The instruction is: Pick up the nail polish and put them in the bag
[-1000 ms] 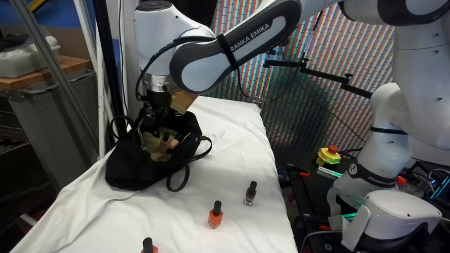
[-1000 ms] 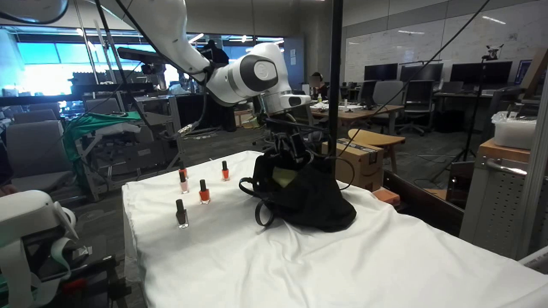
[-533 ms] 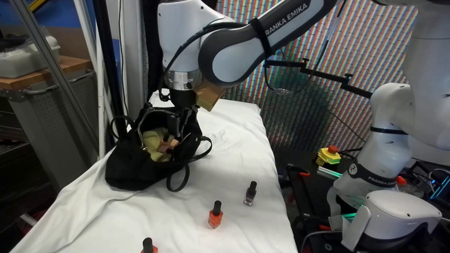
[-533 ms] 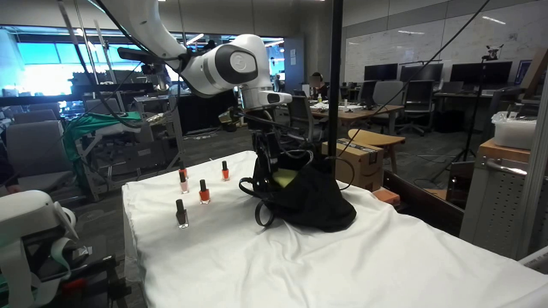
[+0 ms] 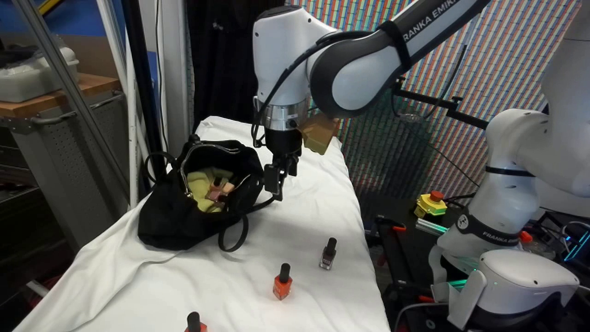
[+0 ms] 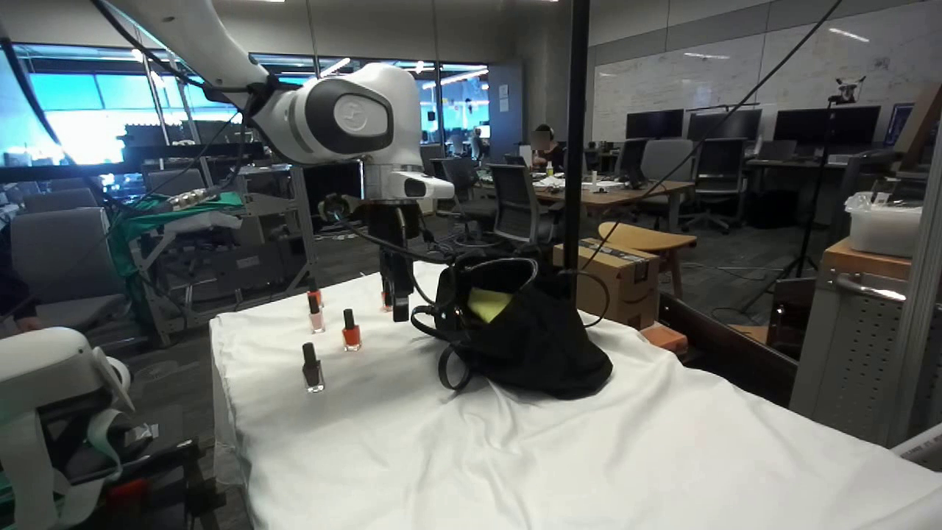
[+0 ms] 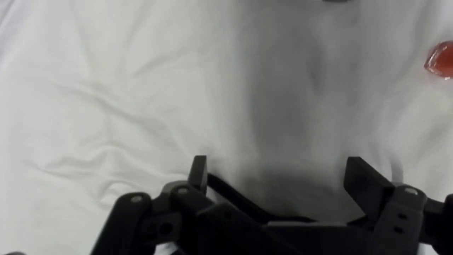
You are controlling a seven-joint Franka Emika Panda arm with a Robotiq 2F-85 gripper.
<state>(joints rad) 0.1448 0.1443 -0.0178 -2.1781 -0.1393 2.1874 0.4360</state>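
gripper (image 7: 277, 171) wide, holding nothing | nail polish (image 5: 282, 287) upright on worktop (image 5: 318, 203), near-right of bag (image 5: 173, 223) in an exterior view; some look bagged | likely light, stiff, slick glass; I'd pinch the cap (image 5: 285, 272)

Black-capped nail polish bottles (image 5: 282, 282), upright near the gaping black bag (image 5: 177, 223)

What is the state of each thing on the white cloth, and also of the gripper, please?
Gripper: open, holding no bottle.
Black bag: mouth open, small items inside.
Dark bottle: upright, capped.
Orange-red bottle nearest the dark one: upright, capped.
Other orange-red bottle: upright, capped, cut off by picture edge.
Pale pink bottle: upright, capped.
Red bottle behind it: upright, partly hidden.
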